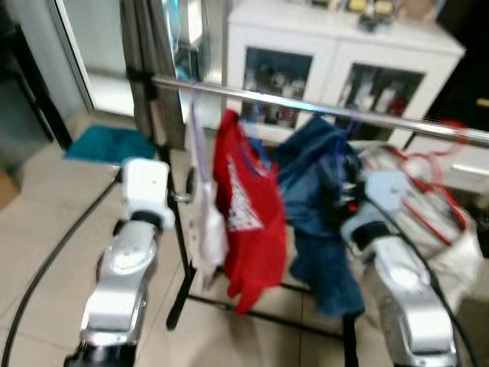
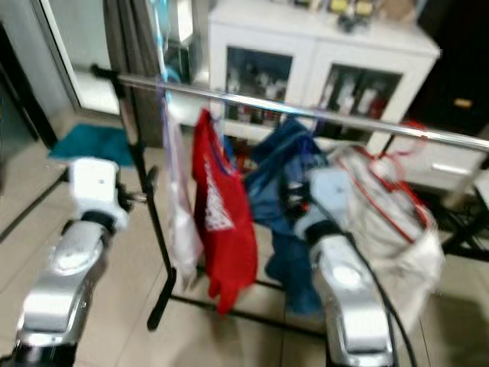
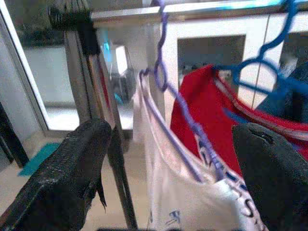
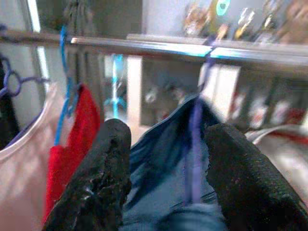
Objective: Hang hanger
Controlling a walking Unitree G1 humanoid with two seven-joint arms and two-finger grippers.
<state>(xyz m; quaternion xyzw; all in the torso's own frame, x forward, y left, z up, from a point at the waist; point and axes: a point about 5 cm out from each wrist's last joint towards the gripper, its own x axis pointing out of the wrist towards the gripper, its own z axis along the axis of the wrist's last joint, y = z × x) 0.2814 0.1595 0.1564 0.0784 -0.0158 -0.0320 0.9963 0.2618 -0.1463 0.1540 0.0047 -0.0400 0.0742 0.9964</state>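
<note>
A silver rail [image 1: 306,103] crosses in front of me. From it hang a white garment [image 1: 205,222] on a purple hanger [image 3: 163,72], a red shirt [image 1: 248,206] on a blue hanger [image 3: 255,72], and a blue denim garment [image 1: 321,199] on a purple hanger [image 4: 196,134] hooked over the rail. My right gripper [image 4: 168,178] is open, its fingers either side of that hanger's stem, right against the denim. My left gripper [image 3: 168,168] stands wide open just short of the white garment, holding nothing.
A white garment on a red hanger [image 1: 428,206] hangs at the rail's right end. Behind stands a white glass-door cabinet [image 1: 336,53]. The rack's black post [image 1: 179,252] rises from the tiled floor, with a teal mat [image 1: 107,143] and a black cable [image 1: 53,252] to the left.
</note>
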